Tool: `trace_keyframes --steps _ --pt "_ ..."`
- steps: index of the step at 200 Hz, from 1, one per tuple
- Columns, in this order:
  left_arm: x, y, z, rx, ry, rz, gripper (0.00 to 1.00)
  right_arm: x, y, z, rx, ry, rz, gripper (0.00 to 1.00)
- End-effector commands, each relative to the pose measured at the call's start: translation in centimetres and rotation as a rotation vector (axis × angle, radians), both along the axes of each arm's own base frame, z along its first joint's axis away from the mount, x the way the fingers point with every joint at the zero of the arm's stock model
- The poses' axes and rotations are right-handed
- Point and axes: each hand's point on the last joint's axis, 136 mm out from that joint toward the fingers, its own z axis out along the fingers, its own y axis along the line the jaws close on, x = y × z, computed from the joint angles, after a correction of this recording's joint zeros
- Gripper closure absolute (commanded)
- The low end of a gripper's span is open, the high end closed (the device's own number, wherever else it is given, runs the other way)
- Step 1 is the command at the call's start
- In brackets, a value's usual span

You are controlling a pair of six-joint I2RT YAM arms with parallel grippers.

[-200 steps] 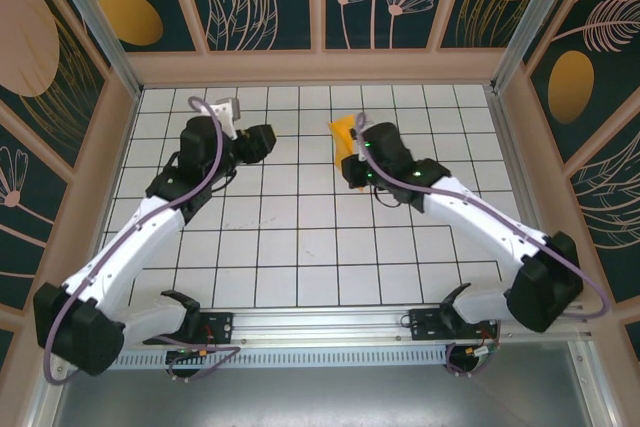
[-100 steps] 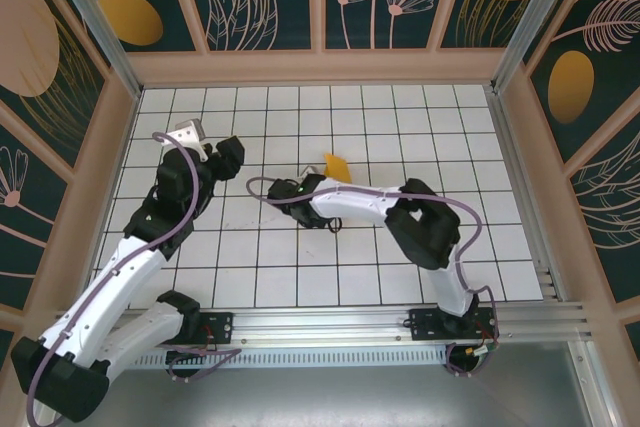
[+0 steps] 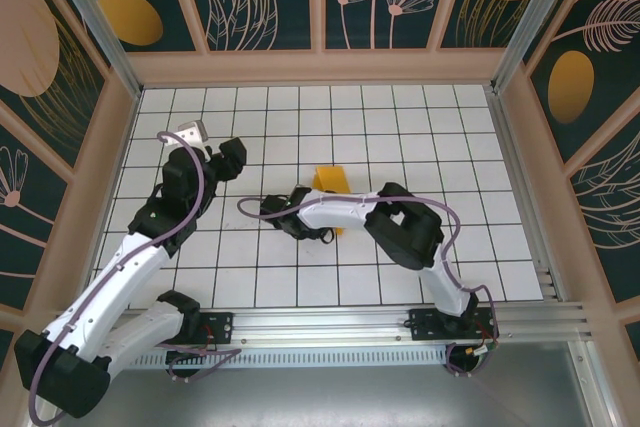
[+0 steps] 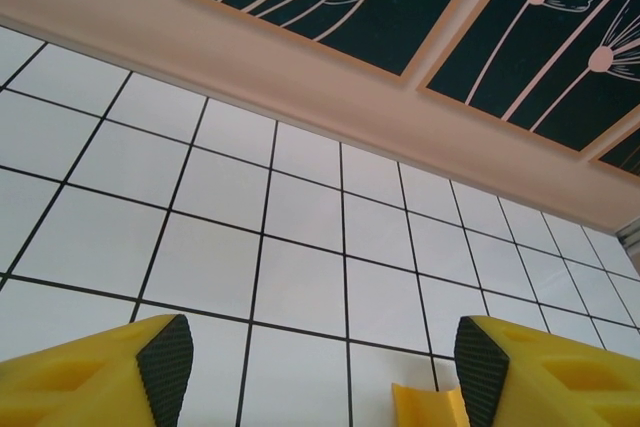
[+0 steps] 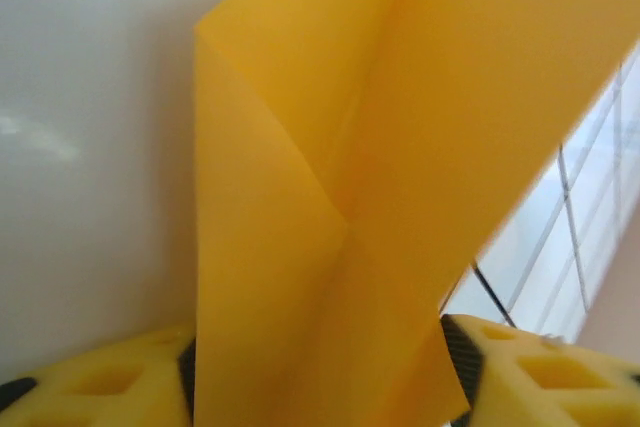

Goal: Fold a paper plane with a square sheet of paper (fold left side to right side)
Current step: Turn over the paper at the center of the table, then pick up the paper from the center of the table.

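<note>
paper (image 3: pixel 328 178): orange-yellow, sat on the white gridded desk (image 3: pixel 450 127), roughly mid-desk, a little behind centre. Its middle was hidden behind the right arm (image 3: pixel 345 209), which was stretched across to the left, low over the grid. It was folded, not a flat square.

right tool (image 5: pixel 320 379): jaws stood wide apart, with a yellow finger (image 5: pixel 90 387) at each bottom corner of the right wrist view, black pads facing in. The paper (image 5: pixel 330 147) stood between them and covered the whole gap. One diagonal fold edge and one long crease were visible. It wasn't pinched. Couldn't tell whether either pad touched it.

left tool (image 3: pixel 231 155): was over the left part of the desk, well apart from the paper. In the left wrist view the left tool (image 4: pixel 320 367) was spread wide with nothing between the pads. Bare desk (image 4: pixel 300 247) tiles and the back wall (image 4: pixel 330 77) were ahead of it.
</note>
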Motion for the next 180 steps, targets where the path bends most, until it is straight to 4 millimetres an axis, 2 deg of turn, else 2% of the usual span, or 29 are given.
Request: trace_keyframes --steps 1,23,47,80,92,107,125,145,158,164,167,180 --pt "0.1 -0.7 -0.6 -0.014 0.014 -0.027 0.27 -2.2 2.0 3.1 0.222 0.081 0.015 0.28" --pt "0.2 -2.1 -2.5 -0.066 0.054 -0.083 0.26 -3.2 2.1 5.5 0.369 0.104 0.001 0.15" --pt "0.4 -5.9 -5.2 -0.156 0.130 -0.248 0.26 -3.0 1.2 8.2 0.553 0.109 -0.050 0.11" --pt "0.7 -11.8 -9.0 -0.276 0.290 -0.490 0.32 -0.4 -1.3 12.0 0.964 0.121 -0.121 0.10" --pt "0.7 -13.5 -10.3 -0.303 0.340 -0.549 0.32 0.4 -2.4 13.7 1.130 0.108 -0.129 0.10" --pt "0.7 -15.3 -12.3 -0.296 0.409 -0.584 0.32 1.6 -4.2 14.9 1.307 0.089 -0.155 0.07" --pt "0.5 -17.3 -14.3 -0.291 0.482 -0.621 0.32 2.7 -6.4 14.7 1.432 0.080 -0.208 0.07" --pt "0.5 -19.1 -16.3 -0.283 0.550 -0.643 0.32 3.3 -8.3 13.3 1.472 0.091 -0.280 0.08" --pt "0.7 -20.0 -17.8 -0.279 0.593 -0.644 0.32 3.3 -8.8 12.5 1.480 0.108 -0.301 0.08" --pt "0.8 -20.4 -17.7 -0.283 0.593 -0.652 0.33 3.3 -9.0 12.2 1.481 0.111 -0.308 0.08" --pt "0.8 -20.6 -19.0 -0.277 0.622 -0.648 0.33 3.3 -9.0 12.1 1.480 0.113 -0.312 0.08" --pt "0.9 -21.3 -20.3 -0.280 0.654 -0.654 0.35 3.2 -9.3 11.4 1.480 0.124 -0.323 0.08"
